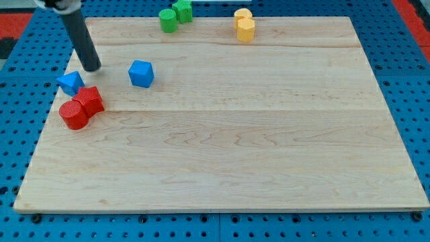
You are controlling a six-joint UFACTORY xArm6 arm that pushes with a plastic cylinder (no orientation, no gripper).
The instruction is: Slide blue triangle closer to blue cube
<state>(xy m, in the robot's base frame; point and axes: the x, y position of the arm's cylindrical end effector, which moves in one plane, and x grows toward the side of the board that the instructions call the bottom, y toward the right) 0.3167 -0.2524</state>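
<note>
The blue triangle point(70, 83) lies near the board's left edge, just above two red blocks. The blue cube point(141, 73) sits to its right, about a hundred pixels away. My tip point(93, 68) is the lower end of a dark rod that comes down from the view's top left. The tip stands just above and right of the blue triangle, between it and the blue cube, close to the triangle but apart from it.
A red block point(89, 99) and a red cylinder point(74, 114) touch each other below the triangle. Two green blocks point(175, 16) and two yellow blocks point(244, 25) sit at the board's top edge. The wooden board point(228, 148) lies on a blue pegboard.
</note>
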